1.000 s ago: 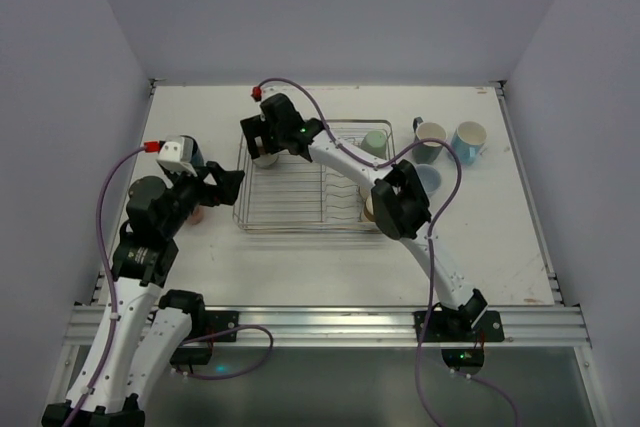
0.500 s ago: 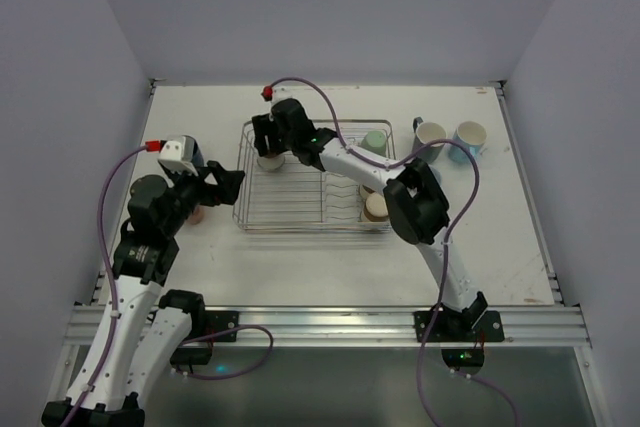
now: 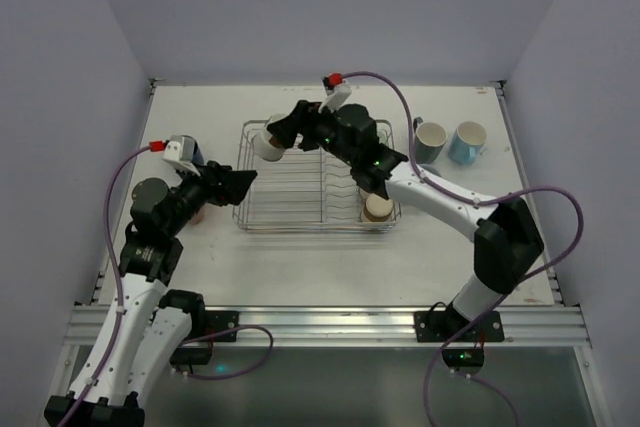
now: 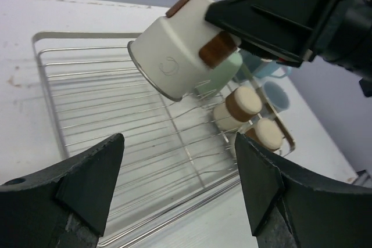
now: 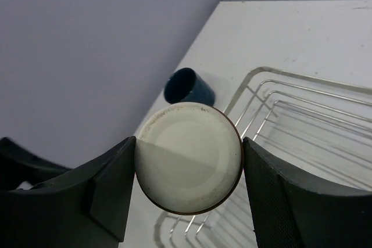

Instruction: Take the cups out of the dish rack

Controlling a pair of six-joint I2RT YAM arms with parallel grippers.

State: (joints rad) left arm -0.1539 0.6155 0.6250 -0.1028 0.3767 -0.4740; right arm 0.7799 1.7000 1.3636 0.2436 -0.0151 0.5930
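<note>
My right gripper [image 3: 278,137] is shut on a cream cup with a brown rim [image 3: 264,143] and holds it tilted above the far left corner of the chrome wire dish rack [image 3: 300,226]. In the right wrist view the cup's round base [image 5: 189,165] fills the gap between the fingers. In the left wrist view the same cup [image 4: 177,56] hangs over the rack [image 4: 87,108]. My left gripper [image 3: 240,181] is open and empty at the rack's left side. Two brown-and-cream cups [image 4: 238,106] and a mint green cup [image 4: 237,65] stand at the rack's right end.
A cream-lined mug [image 3: 431,139] and a light blue mug [image 3: 467,141] stand on the table right of the rack. A navy cup [image 5: 188,87] stands on the table just outside the rack's left corner. Walls close in the table on three sides.
My right gripper has lifted the cream cup out of the rack's far left corner and tilted it, and the arm has swung out to the right. My left gripper has edged toward the rack.
</note>
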